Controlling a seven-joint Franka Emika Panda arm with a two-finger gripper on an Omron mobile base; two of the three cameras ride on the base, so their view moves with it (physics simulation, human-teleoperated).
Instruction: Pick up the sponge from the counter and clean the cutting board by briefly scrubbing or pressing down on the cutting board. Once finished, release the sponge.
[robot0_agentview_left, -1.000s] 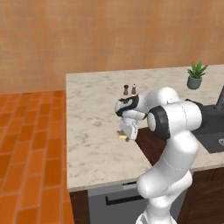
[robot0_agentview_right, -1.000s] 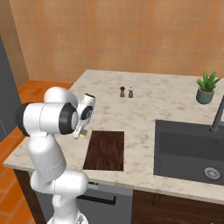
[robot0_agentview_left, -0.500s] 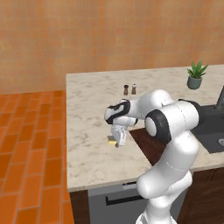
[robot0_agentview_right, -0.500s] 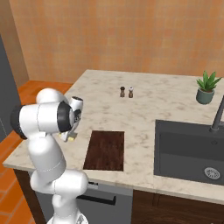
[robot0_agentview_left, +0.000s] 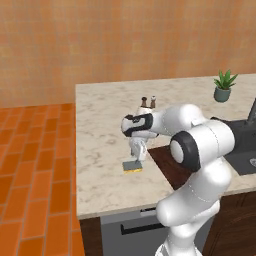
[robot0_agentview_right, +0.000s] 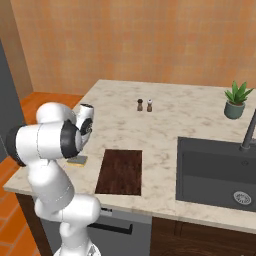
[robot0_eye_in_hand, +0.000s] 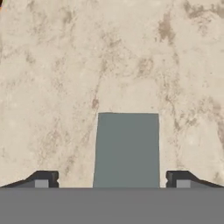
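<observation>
**Item count, worktop scene**

One counter (robot0_agentview_right: 200, 112), marble-patterned. On it:

- One sponge (robot0_agentview_left: 133, 165), grey-blue over yellow, also seen in the hand view (robot0_eye_in_hand: 127, 148) and at the arm's side in the right base view (robot0_agentview_right: 78, 160).
- One cutting board (robot0_agentview_right: 120, 171), dark wood grain; in the left base view one corner of it shows (robot0_agentview_left: 167, 162).
- Two small shakers: a dark-topped one (robot0_agentview_right: 140, 105) and a light-topped one (robot0_agentview_right: 149, 105), standing just beside each other.
- One potted plant (robot0_agentview_right: 235, 100).
- One sink basin (robot0_agentview_right: 216, 172), dark grey, with one drain (robot0_agentview_right: 242, 198) and one faucet (robot0_agentview_right: 248, 132).

One gripper (robot0_eye_in_hand: 113, 179) with two fingertips (robot0_eye_in_hand: 42, 179).
</observation>
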